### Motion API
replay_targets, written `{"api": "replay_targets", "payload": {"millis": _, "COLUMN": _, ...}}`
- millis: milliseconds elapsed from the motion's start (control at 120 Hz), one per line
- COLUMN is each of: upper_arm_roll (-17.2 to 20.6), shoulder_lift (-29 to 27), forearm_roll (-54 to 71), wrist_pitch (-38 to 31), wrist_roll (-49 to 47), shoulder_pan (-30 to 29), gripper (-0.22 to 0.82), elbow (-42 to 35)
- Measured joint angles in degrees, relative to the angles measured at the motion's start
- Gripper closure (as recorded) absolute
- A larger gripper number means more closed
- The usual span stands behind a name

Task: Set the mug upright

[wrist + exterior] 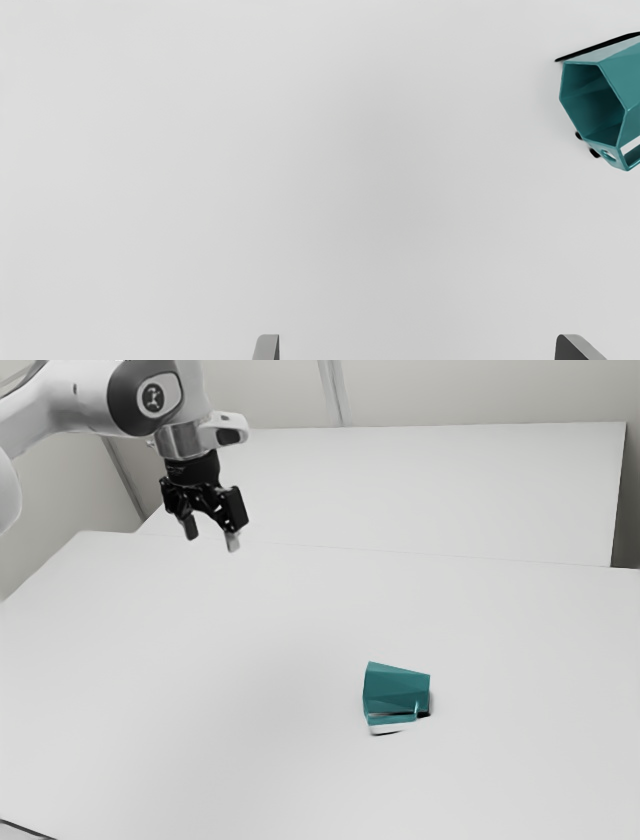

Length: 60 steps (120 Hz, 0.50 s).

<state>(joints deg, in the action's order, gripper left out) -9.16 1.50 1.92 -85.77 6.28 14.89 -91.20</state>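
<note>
A teal faceted mug [396, 690] lies on its side on the white table, its handle low on the side toward the exterior view's bottom edge. High above the table, toward the exterior view's upper left and well apart from the mug, hangs my gripper [212, 540]. In the wrist view, the mug [631, 75] turns its open mouth toward the camera's side, and its far end is cut off by the picture's edge. There the gripper [417, 345] is open, its two fingertips wide apart with nothing between them.
The broad white tabletop [200, 710] extends around the mug. Behind it, in the exterior view, is another white flat surface [430, 490], with pale walls beyond. A thin dark line [25, 829] crosses the lower left corner.
</note>
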Motion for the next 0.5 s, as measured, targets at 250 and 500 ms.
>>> {"api": "replay_targets", "payload": {"millis": 250, "upper_arm_roll": -0.76, "shoulder_lift": 0.37, "forearm_roll": -0.19, "wrist_pitch": -7.55, "wrist_roll": 1.08, "shoulder_pan": -2.86, "gripper": 0.00, "elbow": -3.22}}
{"api": "replay_targets", "payload": {"millis": 500, "upper_arm_roll": -0.64, "shoulder_lift": -1.09, "forearm_roll": -6.33, "wrist_pitch": -19.28, "wrist_roll": 1.53, "shoulder_pan": -0.39, "gripper": 0.00, "elbow": -14.35}}
